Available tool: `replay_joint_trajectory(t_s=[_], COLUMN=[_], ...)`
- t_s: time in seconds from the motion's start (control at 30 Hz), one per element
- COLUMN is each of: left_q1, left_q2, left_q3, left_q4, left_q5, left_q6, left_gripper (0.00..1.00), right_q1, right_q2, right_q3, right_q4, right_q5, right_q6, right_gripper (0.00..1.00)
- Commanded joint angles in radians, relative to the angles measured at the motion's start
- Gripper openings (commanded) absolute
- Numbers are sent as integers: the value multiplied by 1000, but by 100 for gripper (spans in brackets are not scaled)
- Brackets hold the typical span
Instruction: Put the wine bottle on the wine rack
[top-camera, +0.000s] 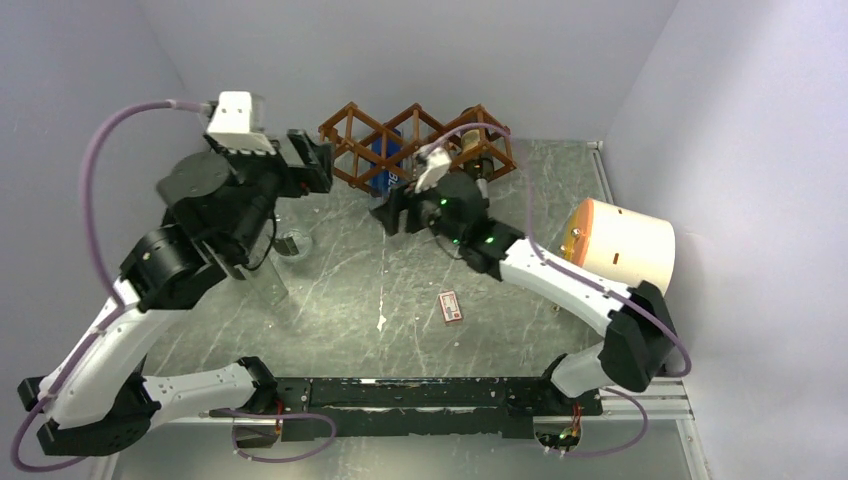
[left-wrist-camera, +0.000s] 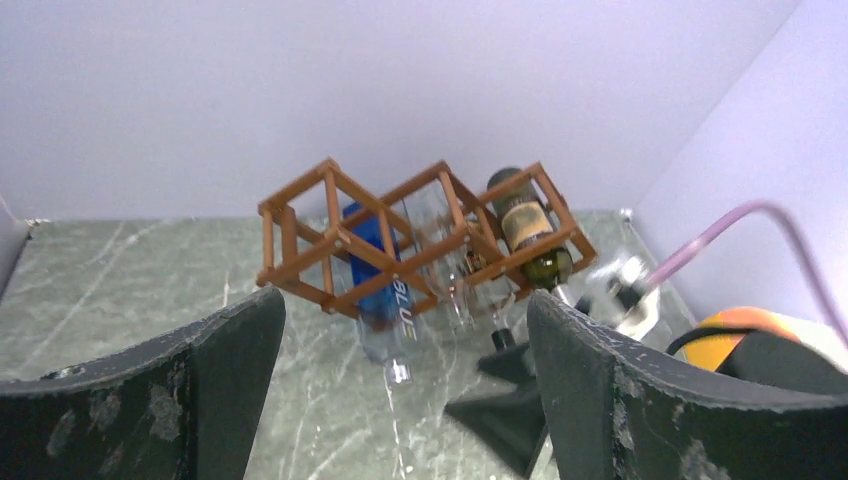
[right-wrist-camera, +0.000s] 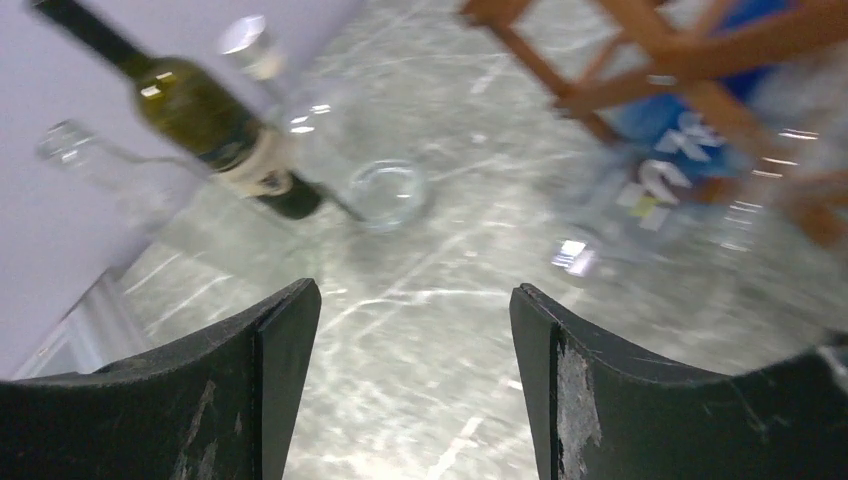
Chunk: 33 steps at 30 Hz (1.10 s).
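Marbled grey tabletop (left-wrist-camera: 150, 270), reddish-brown diamond-lattice wine rack (left-wrist-camera: 338, 237), dark wine bottle (left-wrist-camera: 522, 222) inside.

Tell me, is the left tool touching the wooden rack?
Apart. The left wrist view shows the open left tool short of the wine rack, with bare table between.

Left cell of wine rack (left-wrist-camera: 340, 237) open; bottles (left-wrist-camera: 522, 222) fill the rest.

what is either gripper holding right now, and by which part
Nothing is held. The left gripper and the right gripper both stand open, with nothing between their fingers.
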Motion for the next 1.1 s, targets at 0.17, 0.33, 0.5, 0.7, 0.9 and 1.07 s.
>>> replay_joint_trajectory(t_s=[0.17,0.33,0.5,0.7,0.9,1.07], left_q1=[4,4,4,4,4,4], left_q2=[-107,-139,-149,-160,-163,-168], left_q3=[57,50,55,36,26,13], left_q4=[28,34,38,38,36,41], left_q5=[4,57,61,57,54,54], left_q6=[105,127,149,155,163,163], left_gripper=[94,94,94,94,94,94], right_q1=[273,362,388,409,415,430], right_q2=[285,446,606,780,841,819], right_q3=[198,356,530,751,821,784], right_q4=[265,312,297,228,237,293], right_q5=[40,22,-17,-54,-88,-31], right_q6=[-49,-111,-121,-178,-204,-253], right_gripper=[73,75,76,74,58,36])
